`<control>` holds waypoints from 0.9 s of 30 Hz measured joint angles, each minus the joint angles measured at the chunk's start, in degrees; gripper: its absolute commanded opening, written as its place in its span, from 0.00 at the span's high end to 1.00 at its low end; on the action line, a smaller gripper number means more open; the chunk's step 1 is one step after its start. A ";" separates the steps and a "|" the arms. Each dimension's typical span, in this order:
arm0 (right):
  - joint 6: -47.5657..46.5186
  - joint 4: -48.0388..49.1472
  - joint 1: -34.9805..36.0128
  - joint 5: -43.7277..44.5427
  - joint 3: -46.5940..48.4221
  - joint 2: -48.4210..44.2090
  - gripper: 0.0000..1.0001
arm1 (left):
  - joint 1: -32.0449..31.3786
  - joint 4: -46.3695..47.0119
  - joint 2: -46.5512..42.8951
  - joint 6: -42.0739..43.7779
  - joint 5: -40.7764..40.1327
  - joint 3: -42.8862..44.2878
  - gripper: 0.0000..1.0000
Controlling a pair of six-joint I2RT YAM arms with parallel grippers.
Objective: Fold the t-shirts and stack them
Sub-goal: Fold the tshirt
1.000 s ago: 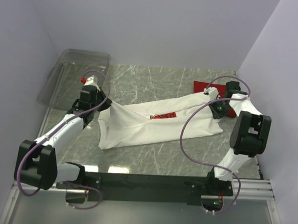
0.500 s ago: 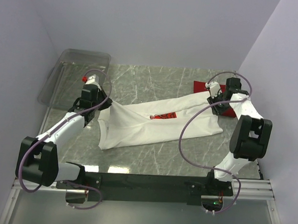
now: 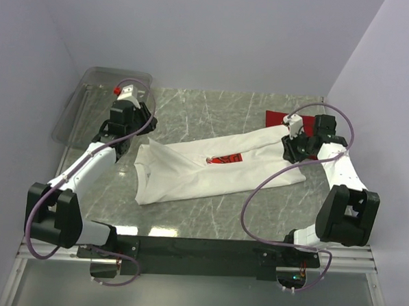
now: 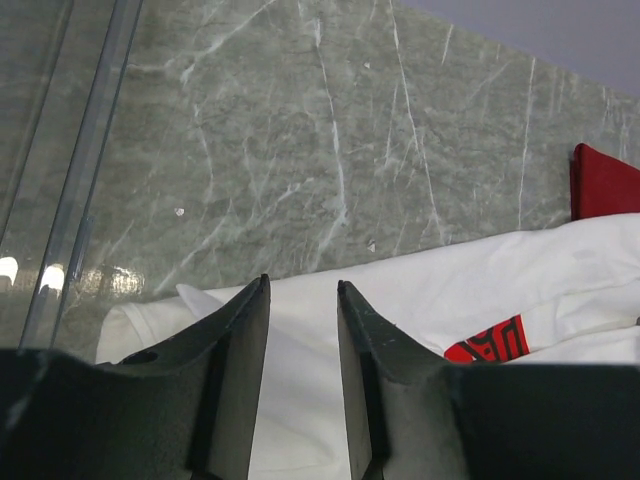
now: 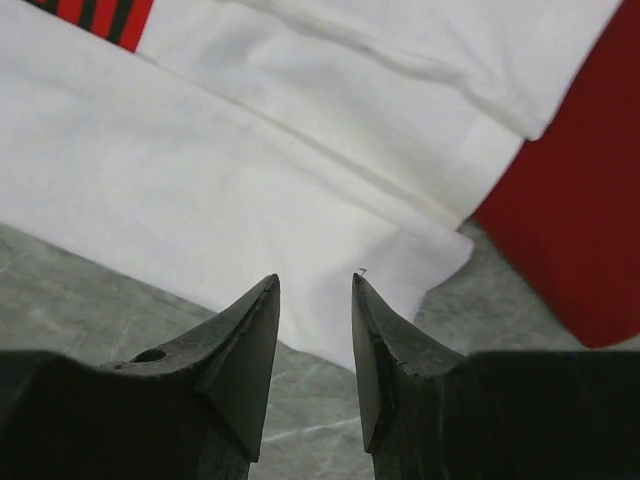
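1. My table point(image 3: 213, 109): grey-green marble top with white veins, walls on the left, far and right sides.
2. Clear plastic bin point(image 3: 91, 99) sits at the far-left corner.
3. White t-shirt point(image 3: 190, 173) lies flattened and wrinkled on the marble, running diagonally from left of centre toward the far-right corner. Its red square graphic point(image 3: 225, 157) faces up near the middle.
4. Red t-shirt point(image 3: 276, 118) lies by the far-right corner. The white one's right end lies across it.
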 measured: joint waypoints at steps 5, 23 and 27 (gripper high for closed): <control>-1.70 -2.21 0.39 -4.26 -1.25 0.28 0.55 | 0.00 -1.53 -0.31 0.70 0.15 -0.13 0.58; 1.75 -9.81 35.32 -9.75 26.03 24.15 0.55 | -5.42 -18.99 -27.26 -27.15 0.15 -26.01 0.57; 6.97 -7.80 40.61 -8.68 28.79 28.30 0.55 | -6.99 -24.83 -25.40 -32.20 -1.57 -26.73 0.57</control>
